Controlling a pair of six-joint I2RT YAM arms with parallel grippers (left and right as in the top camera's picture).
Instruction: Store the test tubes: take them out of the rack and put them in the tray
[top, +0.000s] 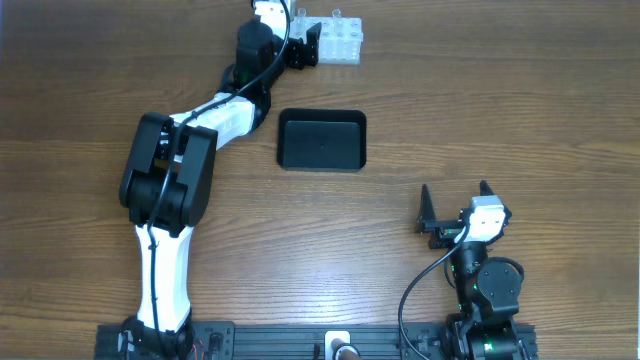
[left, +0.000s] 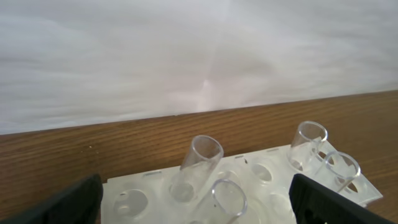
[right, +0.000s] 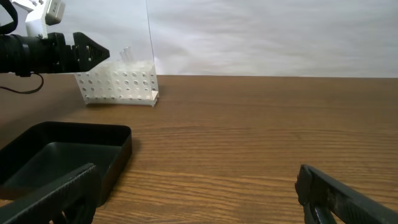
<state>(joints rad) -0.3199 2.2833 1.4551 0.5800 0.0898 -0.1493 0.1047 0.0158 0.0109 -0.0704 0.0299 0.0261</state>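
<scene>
Nearest the arm bases, the right gripper (top: 455, 203) sits high over the wooden table (top: 520, 110), its two fingers spread wide with nothing between them. Farther up the table, the black tray (top: 322, 140) lies at mid-table, well apart from this gripper and to its left. Beyond the tray, at the far edge, stands the white rack (top: 342, 42). The left gripper (top: 306, 50) meets it from the left end, arm stretched across the table. In the left wrist view, the left gripper's fingers (left: 68, 202) stand apart, one on each side of the rack's near rows. Four clear test tubes (left: 200, 163) stand in the wells. Two lie between the fingers and the middle one leans. Neither finger touches glass.
</scene>
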